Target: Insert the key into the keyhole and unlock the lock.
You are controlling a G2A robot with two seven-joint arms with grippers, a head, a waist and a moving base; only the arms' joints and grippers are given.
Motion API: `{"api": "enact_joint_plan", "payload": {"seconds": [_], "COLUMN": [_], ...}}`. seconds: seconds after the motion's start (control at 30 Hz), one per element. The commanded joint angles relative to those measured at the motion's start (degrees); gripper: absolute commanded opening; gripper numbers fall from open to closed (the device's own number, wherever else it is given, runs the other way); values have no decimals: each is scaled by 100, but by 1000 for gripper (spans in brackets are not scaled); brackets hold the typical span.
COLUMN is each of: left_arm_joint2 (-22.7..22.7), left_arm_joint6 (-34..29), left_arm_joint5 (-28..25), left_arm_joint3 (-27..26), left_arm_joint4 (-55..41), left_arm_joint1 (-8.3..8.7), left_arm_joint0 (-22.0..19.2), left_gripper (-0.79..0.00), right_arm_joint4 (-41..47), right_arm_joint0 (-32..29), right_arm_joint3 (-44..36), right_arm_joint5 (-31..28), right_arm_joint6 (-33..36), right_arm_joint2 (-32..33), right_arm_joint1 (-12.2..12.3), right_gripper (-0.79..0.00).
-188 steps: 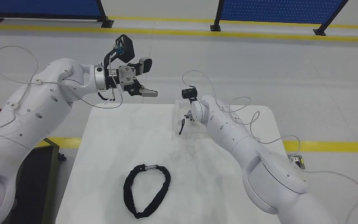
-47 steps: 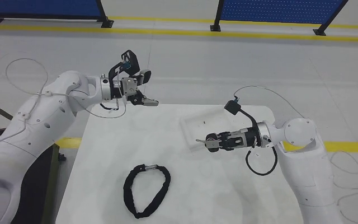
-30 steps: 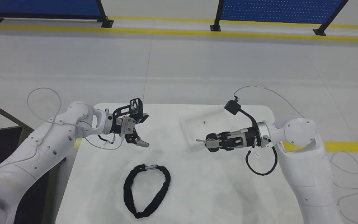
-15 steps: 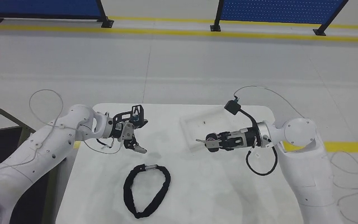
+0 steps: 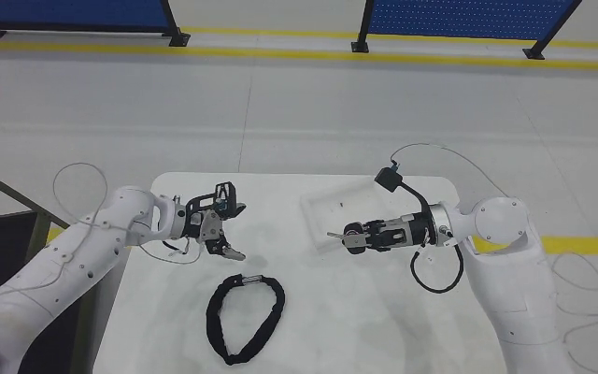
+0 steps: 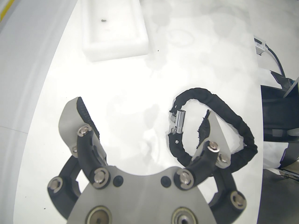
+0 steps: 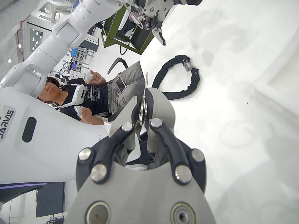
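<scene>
**Two hands over the surface: key gripped, lock lying free**

Closest to you, the lock [image 5: 245, 318] lies flat on the white surface [image 5: 374, 318] as a closed black loop, at about 7 o'clock from the surface's middle. Its metal cylinder [image 5: 245, 278] sits at the loop's 12 o'clock, on the far side of the ring. From your left wrist, the cylinder [image 6: 179, 121] joins the two ends of the fabric-covered lock [image 6: 233, 120].

Next out, your left hand [image 5: 224, 249] is at about 11 o'clock from that cylinder, near it but not touching it. The hand is released: from the wrist, the left hand [image 6: 142, 117] has its two fingers spread wide with nothing between them. One fingertip is seen in front of the loop. The tips do not touch the surface.

Farther off, at about 2 o'clock from the lock and well apart from it, your right hand [image 5: 348, 236] is clenched on the key [image 5: 333, 235]. The blade points toward 9 o'clock. From the right wrist, the right hand [image 7: 143, 97] pinches the key's head, and the thin key [image 7: 146, 82] blade sticks out past the fingertips, with the lock [image 7: 177, 80] beyond it.

Farthest, a shallow white tray [image 5: 318, 201] rests at about 1 o'clock on the surface, just behind the right hand. From the left wrist, the tray [image 6: 116, 52] holds one small dark speck [image 6: 103, 20].
</scene>
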Motion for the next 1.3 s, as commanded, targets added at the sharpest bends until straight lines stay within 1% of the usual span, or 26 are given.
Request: {"api": "enact_joint_plan", "payload": {"seconds": [0.0, 0.17, 0.3, 0.37, 0.5, 0.63, 0.73, 0.9, 1.03, 1.27], "left_arm_joint2": [-113, -295, -370, -387, -411, -448, -514, -544, -510, -512], "left_arm_joint6": [672, 2115, 2966, 3086, 3378, 3387, 3281, 2937, 2624, 2542], "left_arm_joint5": [21, 335, 549, 722, 861, 1026, 1268, 1372, 1332, 1359], "left_arm_joint3": [-33, -227, -332, -357, -351, -377, -360, -309, -200, 115], "left_arm_joint4": [609, 2008, 2764, 3095, 3318, 3390, 3273, 3223, 3207, 3278], "left_arm_joint1": [112, 410, 606, 662, 701, 651, 568, 363, 186, -41], "left_arm_joint0": [215, 784, 1161, 1290, 1546, 1685, 1752, 1730, 1736, 1779], "left_gripper": [0, 0, 0, 0, 0, 0, 0, 0, 0, 0], "right_arm_joint4": [0, 0, 0, 0, 0, 0, 0, 0, 0, 0], "right_arm_joint0": [0, 0, 0, 0, 0, 0, 0, 0, 0, 0], "right_arm_joint3": [0, 0, 0, 0, 0, 0, 0, 0, 0, 0], "right_arm_joint5": [0, 0, 0, 0, 0, 0, 0, 0, 0, 0], "right_arm_joint6": [0, 0, 0, 0, 0, 0, 0, 0, 0, 0], "right_arm_joint2": [0, 0, 0, 0, 0, 0, 0, 0, 0, 0], "right_arm_joint1": [0, 0, 0, 0, 0, 0, 0, 0, 0, 0], "right_gripper": [-785, -785, -785, -785, -785, -785, -785, -785, -785, -785]}}
